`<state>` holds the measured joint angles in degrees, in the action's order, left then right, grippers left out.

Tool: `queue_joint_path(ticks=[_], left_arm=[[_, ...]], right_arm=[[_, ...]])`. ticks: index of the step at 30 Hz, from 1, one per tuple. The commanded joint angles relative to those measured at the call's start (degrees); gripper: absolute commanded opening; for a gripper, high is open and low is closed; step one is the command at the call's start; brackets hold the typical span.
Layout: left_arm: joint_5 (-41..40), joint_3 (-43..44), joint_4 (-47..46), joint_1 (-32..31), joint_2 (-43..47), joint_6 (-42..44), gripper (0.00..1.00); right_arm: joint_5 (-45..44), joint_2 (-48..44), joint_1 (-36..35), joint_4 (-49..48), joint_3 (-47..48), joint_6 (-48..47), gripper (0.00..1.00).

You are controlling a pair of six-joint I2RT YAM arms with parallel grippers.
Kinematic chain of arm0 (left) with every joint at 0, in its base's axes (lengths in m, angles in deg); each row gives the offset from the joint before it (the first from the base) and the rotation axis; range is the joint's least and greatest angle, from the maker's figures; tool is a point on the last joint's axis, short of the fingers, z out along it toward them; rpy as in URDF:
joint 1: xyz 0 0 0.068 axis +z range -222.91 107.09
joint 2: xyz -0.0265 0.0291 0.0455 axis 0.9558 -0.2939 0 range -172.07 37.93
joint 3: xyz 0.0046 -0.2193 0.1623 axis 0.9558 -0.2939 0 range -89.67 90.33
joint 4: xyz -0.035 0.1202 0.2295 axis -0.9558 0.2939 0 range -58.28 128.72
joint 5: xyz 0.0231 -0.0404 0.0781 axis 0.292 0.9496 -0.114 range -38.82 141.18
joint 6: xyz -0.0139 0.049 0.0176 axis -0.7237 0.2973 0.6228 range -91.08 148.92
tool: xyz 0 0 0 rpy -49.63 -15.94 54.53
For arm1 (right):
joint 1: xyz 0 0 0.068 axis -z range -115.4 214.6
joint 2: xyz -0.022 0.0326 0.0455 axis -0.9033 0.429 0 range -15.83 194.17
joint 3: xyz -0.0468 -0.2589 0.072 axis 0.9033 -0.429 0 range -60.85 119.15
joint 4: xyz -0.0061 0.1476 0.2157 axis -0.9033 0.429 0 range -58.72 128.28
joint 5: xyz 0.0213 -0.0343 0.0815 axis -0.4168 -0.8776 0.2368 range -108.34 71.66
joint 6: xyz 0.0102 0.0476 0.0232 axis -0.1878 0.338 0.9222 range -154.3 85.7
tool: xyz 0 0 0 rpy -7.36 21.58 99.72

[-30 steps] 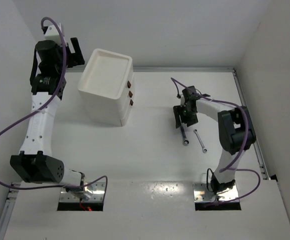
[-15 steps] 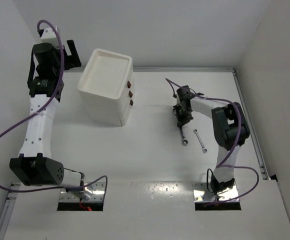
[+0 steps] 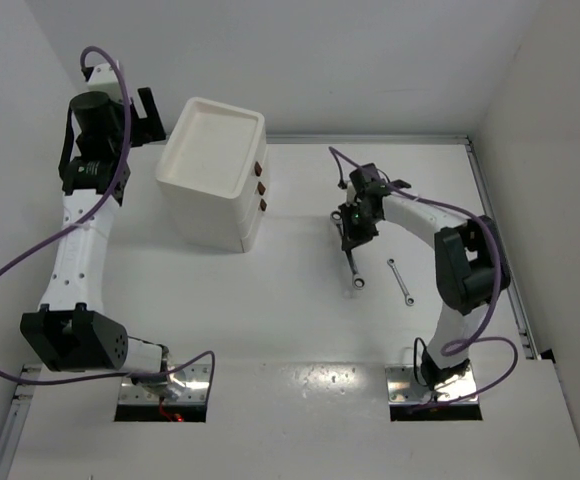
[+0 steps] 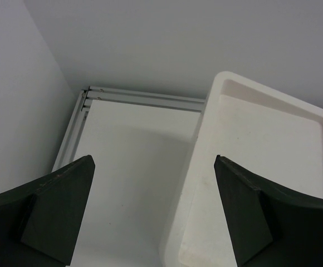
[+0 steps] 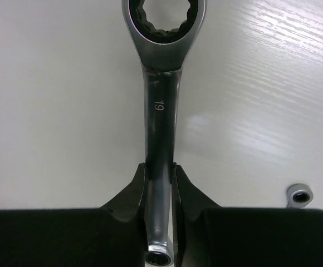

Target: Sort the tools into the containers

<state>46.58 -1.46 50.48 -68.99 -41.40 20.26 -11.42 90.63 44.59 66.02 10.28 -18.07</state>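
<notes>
The right arm reaches forward over the table, elbow bent and wrist turned down. The right gripper is clamped on the shaft of a silver ring wrench. In the wrist view its dark fingers pinch the shaft just below the stamped "19". The ring end points away from the camera. Whether the wrench is clear of the table cannot be told.

A smaller wrench lies on the table just to the right, apart from the held one.

The left arm stands tall at the far left. The left gripper is beside the white cabinet with its fingers spread wide and nothing between them. Its camera looks down onto the cabinet's recessed top tray. The drawer handles face the right arm.

Compared with half a second ago, the right gripper and the wrench have shifted slightly left, widening the gap to the smaller wrench. A second ago the fingers were only astride the shaft. The left arm has barely moved.
</notes>
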Motion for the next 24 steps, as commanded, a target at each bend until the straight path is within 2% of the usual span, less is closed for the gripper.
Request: queue_joint_path(ticks=[1,3,7,13,17,24], left_arm=[[1.9,0.2,-1.8,0.6,-0.3,-1.3,0.95],[2.5,0.2,-1.8,0.6,-0.8,-1.8,0.95],[3.1,0.2,-1.8,0.6,-1.4,-2.4,0.96],[4.2,0.2,-1.8,0.6,-1.4,-3.0,0.96],[4.2,0.2,-1.3,0.1,-1.4,-3.0,0.98],[5.6,-0.3,-0.7,-0.4,-1.4,-3.0,0.99]], right_arm=[[6.8,-6.3,0.3,0.5,4.8,4.2,0.0],[9.1,-8.2,0.9,0.5,5.5,5.8,0.0],[19.8,-9.9,2.2,1.1,9.8,9.5,0.0],[33.3,-11.4,2.3,-4.6,21.9,16.2,0.0],[37.9,-8.9,1.6,-16.4,27.7,27.6,0.0],[39.0,4.3,-0.4,-27.4,47.5,40.4,0.0]])
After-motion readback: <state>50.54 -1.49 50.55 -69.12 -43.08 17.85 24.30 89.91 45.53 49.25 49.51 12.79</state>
